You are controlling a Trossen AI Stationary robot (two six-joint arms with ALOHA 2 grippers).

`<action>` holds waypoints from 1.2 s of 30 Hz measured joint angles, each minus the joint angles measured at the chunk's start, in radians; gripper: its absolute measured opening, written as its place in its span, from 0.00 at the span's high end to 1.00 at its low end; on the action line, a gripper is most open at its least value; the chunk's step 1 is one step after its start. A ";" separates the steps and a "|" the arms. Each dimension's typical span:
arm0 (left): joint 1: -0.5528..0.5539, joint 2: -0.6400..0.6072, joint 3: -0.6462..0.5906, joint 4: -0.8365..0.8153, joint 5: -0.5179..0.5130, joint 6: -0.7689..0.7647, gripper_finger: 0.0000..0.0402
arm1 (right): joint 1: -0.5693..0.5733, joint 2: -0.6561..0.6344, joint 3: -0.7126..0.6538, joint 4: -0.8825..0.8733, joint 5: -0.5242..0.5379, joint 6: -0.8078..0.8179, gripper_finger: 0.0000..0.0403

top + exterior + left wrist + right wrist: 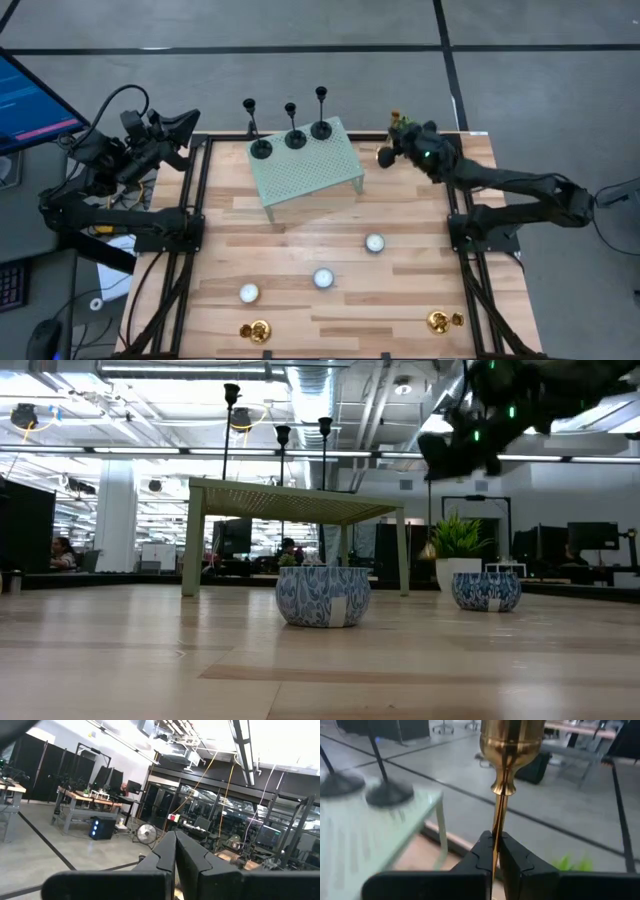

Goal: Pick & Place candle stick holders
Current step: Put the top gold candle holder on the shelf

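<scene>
My right gripper [495, 851] is up at about 1 o'clock on the table [400, 200], just off the right end of the little green perforated stand [305, 167], fingers pinched tight on the thin stem of the tall gold candle holder [506, 755], cup end up. Three black slim holders [293, 127] are lined up along the far edge of the stand, around 12 o'clock. Two squat gold ones [256, 330] wait down at 7 and 5 o'clock. My left gripper [175, 855] is parked off the table at 10 o'clock, fingers pressed together on nothing.
</scene>
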 joint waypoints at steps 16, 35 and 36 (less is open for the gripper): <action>0.000 0.000 0.000 0.000 0.000 0.000 0.98 | 0.142 0.135 0.625 -0.327 -0.168 -0.158 1.00; 0.000 0.000 0.000 0.000 0.000 -0.002 0.98 | 0.154 0.390 0.657 -0.181 -0.287 -0.170 1.00; 0.000 0.000 0.000 0.000 0.000 -0.002 0.98 | 0.149 0.391 0.650 -0.185 -0.289 -0.168 1.00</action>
